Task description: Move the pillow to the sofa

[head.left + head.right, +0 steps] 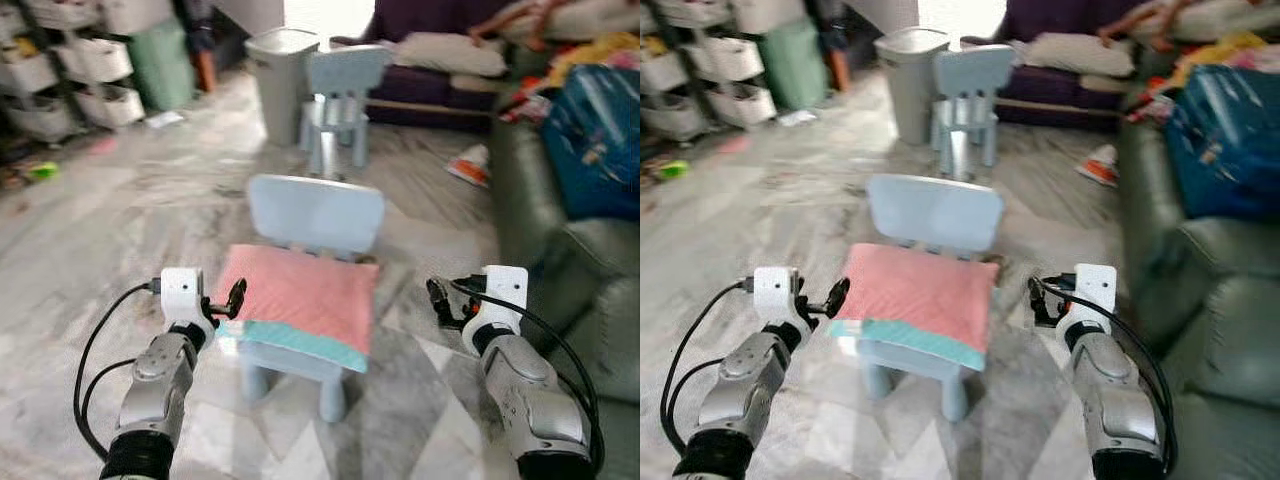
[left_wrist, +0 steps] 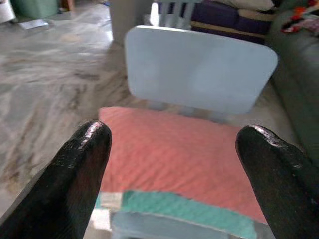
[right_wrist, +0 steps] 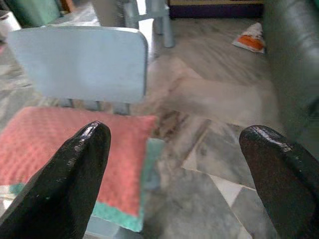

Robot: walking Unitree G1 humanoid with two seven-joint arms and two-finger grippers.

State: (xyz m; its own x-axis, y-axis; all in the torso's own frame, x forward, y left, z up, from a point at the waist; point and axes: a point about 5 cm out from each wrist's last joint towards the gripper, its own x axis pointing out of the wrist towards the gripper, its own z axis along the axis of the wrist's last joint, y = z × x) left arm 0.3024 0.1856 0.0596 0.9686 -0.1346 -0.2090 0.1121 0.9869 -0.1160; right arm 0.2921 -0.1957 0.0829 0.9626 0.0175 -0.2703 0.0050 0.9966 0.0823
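Note:
A pink pillow (image 1: 300, 292) with a teal front edge lies on the seat of a small light-blue chair (image 1: 318, 212) in front of me. My left gripper (image 1: 232, 299) hovers at the pillow's left edge, fingers (image 2: 79, 164) open wide, the pillow (image 2: 184, 159) between them in the left wrist view. My right gripper (image 1: 440, 300) is open too, a short way off the pillow's right side; the pillow (image 3: 65, 149) sits toward one finger (image 3: 75, 174) there. The dark green sofa (image 1: 580, 270) stands at the right.
A second small blue chair (image 1: 340, 100) and a grey bin (image 1: 278, 80) stand farther back. A blue bag (image 1: 595, 130) and clutter lie on the sofa. White storage drawers (image 1: 70, 70) line the far left. An orange packet (image 1: 470, 165) lies on the marble floor.

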